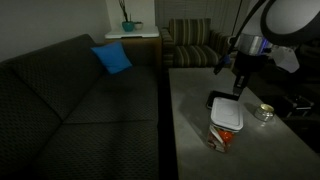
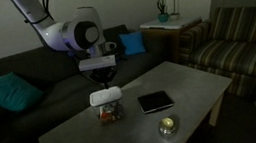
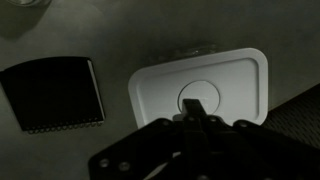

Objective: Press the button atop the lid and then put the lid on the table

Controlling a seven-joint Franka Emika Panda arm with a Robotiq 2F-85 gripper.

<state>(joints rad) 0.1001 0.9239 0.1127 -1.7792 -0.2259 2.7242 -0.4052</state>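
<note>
The flat white lid (image 1: 227,116) sits on top of a small clear container (image 1: 221,139) on the grey table (image 1: 195,150). It shows in both exterior views (image 2: 105,97). In the wrist view the lid (image 3: 240,78) has a round button (image 3: 205,92) in its middle. My gripper (image 3: 197,108) is shut and empty, with its fingertips right over the button. I cannot tell whether they touch it. In the exterior views the gripper (image 1: 239,90) (image 2: 102,78) hangs straight above the lid.
A black spiral-bound notebook (image 1: 217,101) (image 2: 155,101) (image 3: 55,93) lies on the table beside the container. A small round shiny dish (image 1: 264,112) (image 2: 167,127) stands further off. A dark sofa (image 1: 70,110) runs along one table edge and a striped armchair (image 2: 240,41) stands beyond it.
</note>
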